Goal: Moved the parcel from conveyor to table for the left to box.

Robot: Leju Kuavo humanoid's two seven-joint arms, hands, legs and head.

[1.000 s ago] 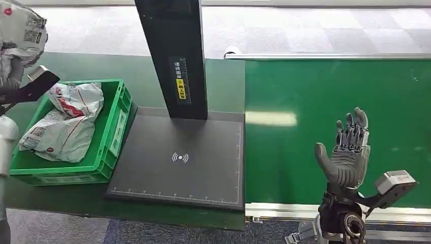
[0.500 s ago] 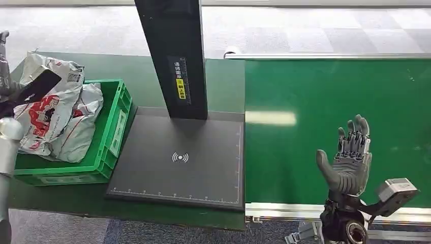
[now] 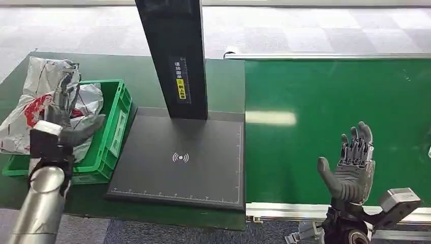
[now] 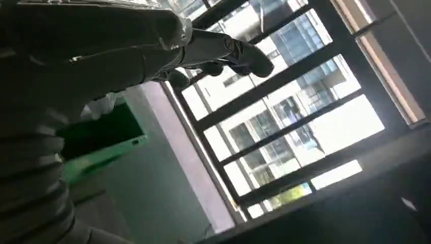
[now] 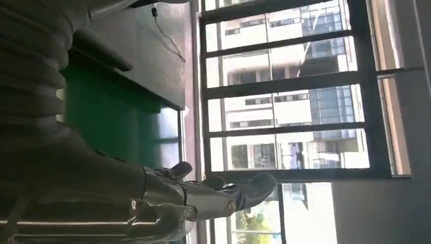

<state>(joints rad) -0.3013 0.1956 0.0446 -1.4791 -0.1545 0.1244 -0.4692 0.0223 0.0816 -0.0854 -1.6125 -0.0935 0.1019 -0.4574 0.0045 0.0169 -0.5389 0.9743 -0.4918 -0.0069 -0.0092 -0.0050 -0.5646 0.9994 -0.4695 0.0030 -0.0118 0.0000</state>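
Left hand [image 3: 63, 114] over the green crate [image 3: 114, 127], fingers [image 3: 65, 94] open in the air above the grey parcel [image 3: 30, 101]. Parcel lies partly in the crate, overhanging its left rim. Right hand [image 3: 351, 165], fingers spread and released, right of crate above the conveyor belt [image 3: 335, 101].

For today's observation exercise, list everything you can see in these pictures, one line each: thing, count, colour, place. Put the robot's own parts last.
Crate: one, green, left end of the table.
Parcels: grey-white bags with red print, in and over the crate; count unclear.
Scanner pad: one, dark grey, centre of the table.
Post: one, black, rising behind the pad.
Conveyor belt: one, green, right side.
Left hand: silver-grey, open, above the top parcel over the crate.
Right hand: grey, open, above the belt.
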